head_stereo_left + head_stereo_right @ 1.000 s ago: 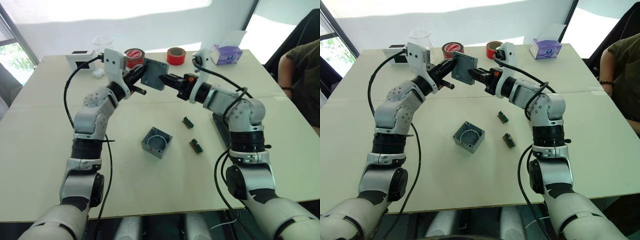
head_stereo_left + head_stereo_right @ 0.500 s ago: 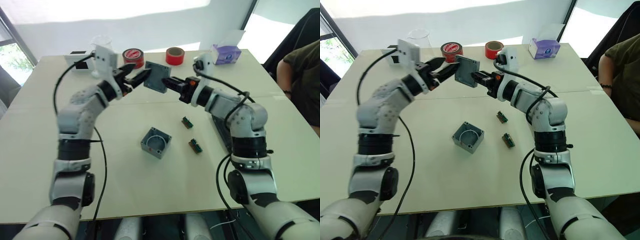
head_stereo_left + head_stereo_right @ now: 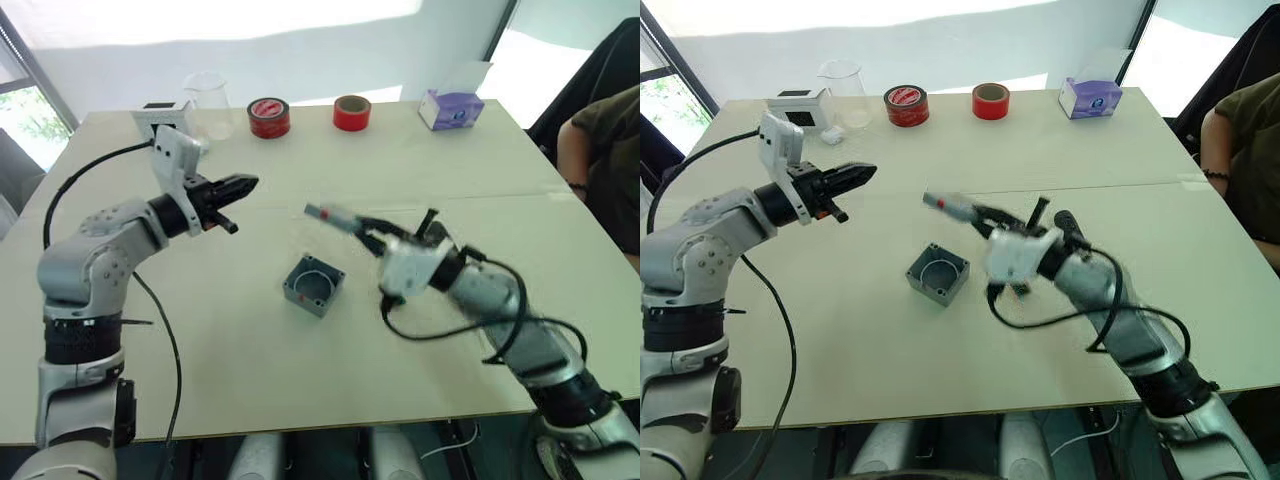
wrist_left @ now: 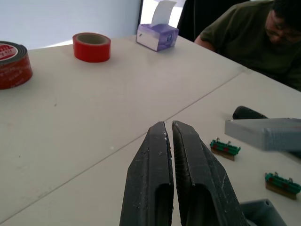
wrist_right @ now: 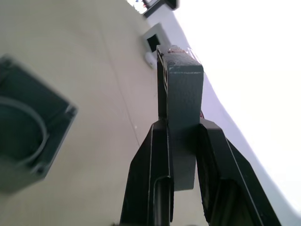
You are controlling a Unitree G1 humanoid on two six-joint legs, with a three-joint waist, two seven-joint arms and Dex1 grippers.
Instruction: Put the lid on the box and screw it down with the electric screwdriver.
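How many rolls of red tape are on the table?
2. Both stand at the far edge of the table: one roll with a printed label beside the clear beaker, and a plain red roll between it and the purple tissue box.

I'm seeing a matt, faintly grainy grey plastic on the lid (image 5: 181,108), and the box (image 3: 313,285) has that same dull grey plastic. My fingers (image 4: 155,188) look like black, slightly scuffed matt plastic. The table (image 3: 300,390) reads smooth, pale and matt. The red tape roll (image 4: 91,46) has a slight sheen.
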